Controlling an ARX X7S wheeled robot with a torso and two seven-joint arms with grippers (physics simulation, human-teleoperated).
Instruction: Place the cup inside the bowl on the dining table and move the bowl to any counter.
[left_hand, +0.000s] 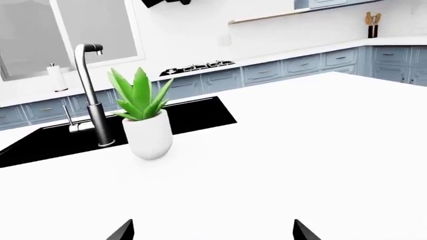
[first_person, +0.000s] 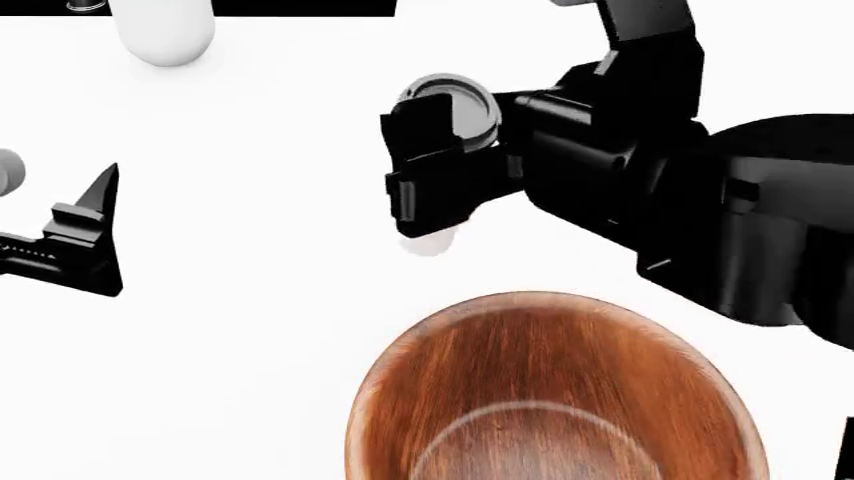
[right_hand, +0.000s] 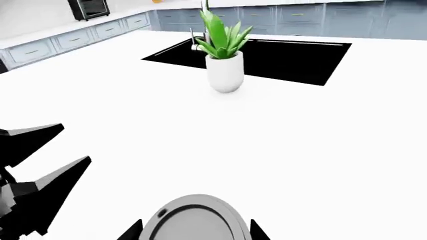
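The reddish-brown wooden bowl (first_person: 534, 340) stands on the white dining table (first_person: 240, 350) at the near edge of the head view. The cream-white cup with the grey lid (first_person: 454, 100) is just beyond the bowl, upright between the fingers of my right gripper (first_person: 434, 160). Its lid (right_hand: 193, 220) fills the gap between the fingertips in the right wrist view, so my right gripper (right_hand: 193, 232) is shut on the cup. I cannot tell whether the cup's base touches the table. My left gripper (first_person: 110, 235) is open and empty, low over the table to the left, with fingertips wide apart (left_hand: 213, 232).
A white round pot with a green plant (left_hand: 148, 135) stands by a black sink (left_hand: 193, 112) with a steel faucet (left_hand: 90, 95), beyond both grippers. White counters on blue cabinets (left_hand: 300, 50) run along the far walls. The left gripper shows in the right wrist view (right_hand: 67, 150).
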